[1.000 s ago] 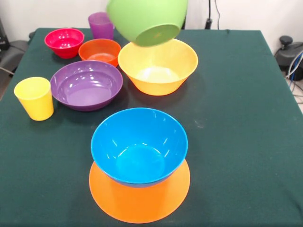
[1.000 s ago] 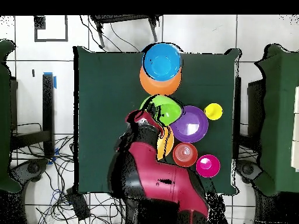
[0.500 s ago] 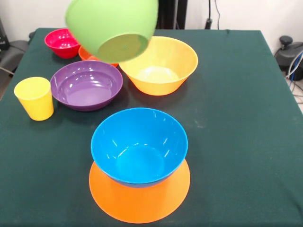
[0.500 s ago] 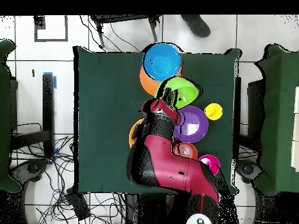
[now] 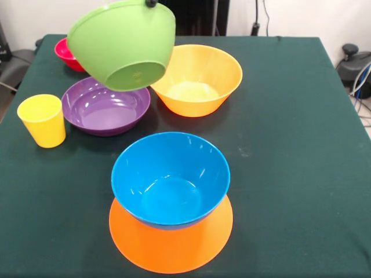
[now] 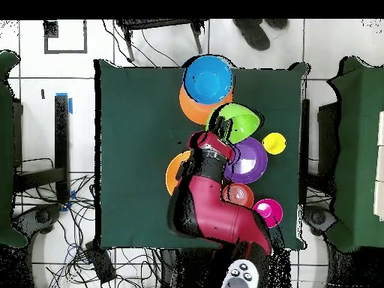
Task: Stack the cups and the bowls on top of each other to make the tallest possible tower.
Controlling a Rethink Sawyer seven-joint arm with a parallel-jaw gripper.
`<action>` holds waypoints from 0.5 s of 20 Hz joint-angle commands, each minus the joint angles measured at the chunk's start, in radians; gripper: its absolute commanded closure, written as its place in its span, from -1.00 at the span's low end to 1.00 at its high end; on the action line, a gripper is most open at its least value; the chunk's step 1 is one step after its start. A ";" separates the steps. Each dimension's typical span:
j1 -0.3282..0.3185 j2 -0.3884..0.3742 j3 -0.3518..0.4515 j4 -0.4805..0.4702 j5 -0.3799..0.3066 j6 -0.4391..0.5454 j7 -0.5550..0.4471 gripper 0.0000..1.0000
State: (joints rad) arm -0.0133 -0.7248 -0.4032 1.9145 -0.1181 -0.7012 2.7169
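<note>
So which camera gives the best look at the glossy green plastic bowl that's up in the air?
The front view: the green plastic bowl fills the upper left, tilted, its base and outer wall plain, hanging above the purple bowl. The overhead view shows only its inside and rim, partly covered by the arm.

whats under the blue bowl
The blue bowl sits on a flat orange plate. Only the orange rim shows around it; its middle is covered.

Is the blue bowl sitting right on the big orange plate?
Touching. In the front view, the blue bowl sits on the flat orange plate, with no gap where its base meets the orange surface.
</note>
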 commanded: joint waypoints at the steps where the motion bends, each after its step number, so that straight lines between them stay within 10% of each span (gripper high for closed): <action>1: 0.141 0.131 -0.126 0.003 0.171 -0.165 -0.173 1.00; 10: 0.289 0.227 -0.226 0.067 0.352 -0.244 -0.098 1.00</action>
State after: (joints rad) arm 0.2405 -0.5703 -0.6035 1.9326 0.1674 -0.9288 2.7169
